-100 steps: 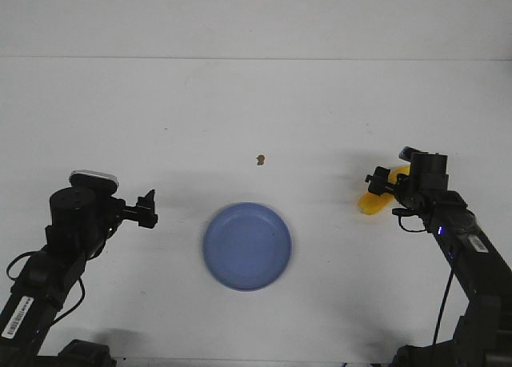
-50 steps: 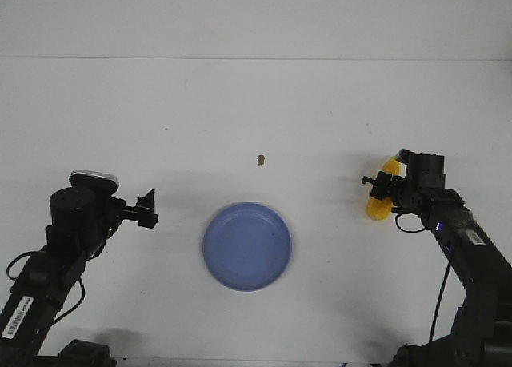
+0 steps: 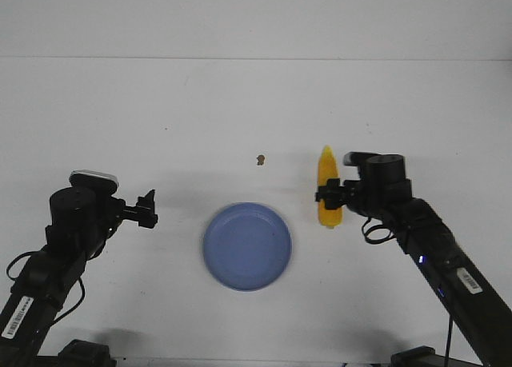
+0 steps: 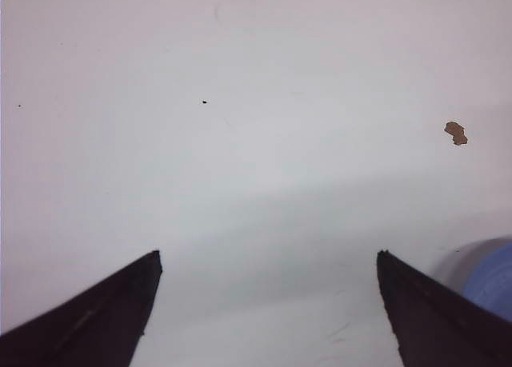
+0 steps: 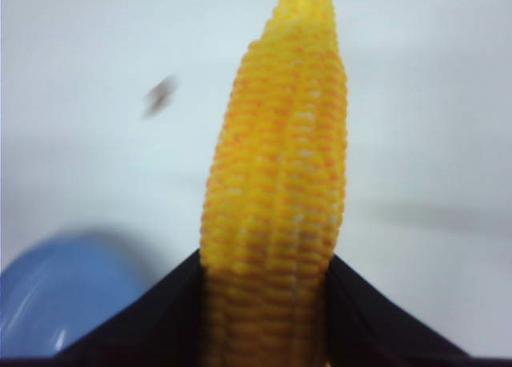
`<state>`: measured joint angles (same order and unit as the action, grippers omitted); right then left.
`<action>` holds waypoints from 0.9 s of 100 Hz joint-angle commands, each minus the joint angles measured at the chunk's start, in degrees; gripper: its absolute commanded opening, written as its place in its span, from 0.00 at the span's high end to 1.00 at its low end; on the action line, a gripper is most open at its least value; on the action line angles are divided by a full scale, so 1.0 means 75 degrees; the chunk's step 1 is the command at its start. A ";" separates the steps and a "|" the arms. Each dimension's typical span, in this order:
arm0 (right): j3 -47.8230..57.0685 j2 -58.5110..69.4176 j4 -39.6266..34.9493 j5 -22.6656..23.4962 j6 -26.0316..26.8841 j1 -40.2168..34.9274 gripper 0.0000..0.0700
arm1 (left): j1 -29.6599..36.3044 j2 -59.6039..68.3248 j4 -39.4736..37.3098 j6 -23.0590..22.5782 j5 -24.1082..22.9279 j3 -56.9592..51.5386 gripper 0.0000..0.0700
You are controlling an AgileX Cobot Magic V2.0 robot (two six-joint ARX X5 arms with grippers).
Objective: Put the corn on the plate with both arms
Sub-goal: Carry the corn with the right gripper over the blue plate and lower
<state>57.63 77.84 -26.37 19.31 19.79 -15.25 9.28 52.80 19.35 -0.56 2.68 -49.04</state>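
Observation:
The yellow-orange corn hangs lifted, pointed tip away from the robot, just right of the blue plate. My right gripper is shut on the cob's thick end. In the right wrist view the corn fills the middle, both black fingers pressed to its sides, and part of the plate shows beside it. My left gripper stands open left of the plate, nothing between its fingers. The left wrist view shows the spread fingers over bare table and a sliver of the plate.
A small brown crumb lies on the white table beyond the plate, also seen as a crumb in the left wrist view. The table's far edge meets a pale wall.
My right arm has carried the corn leftward from the right side of the table to just beside the plate, turning it so the tip points away. The left arm has not moved.

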 commanded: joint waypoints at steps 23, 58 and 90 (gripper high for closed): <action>0.0073 0.0641 0.0627 -0.0842 0.0017 -0.2728 0.76 | 0.0023 0.0050 -0.0044 -0.0038 -0.0015 -0.0085 0.21; 0.0073 0.1749 0.1227 -0.1160 0.0259 -0.3582 0.55 | 0.0023 0.0050 -0.0038 -0.0009 -0.0015 -0.0085 0.21; 0.0137 0.1751 0.1215 -0.1174 0.0236 -0.3614 0.14 | 0.0020 0.0050 -0.0012 -0.0012 -0.0015 -0.0085 0.22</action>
<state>57.60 90.50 -17.61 10.52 21.28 -41.85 9.28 52.80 19.57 -0.54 2.70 -49.04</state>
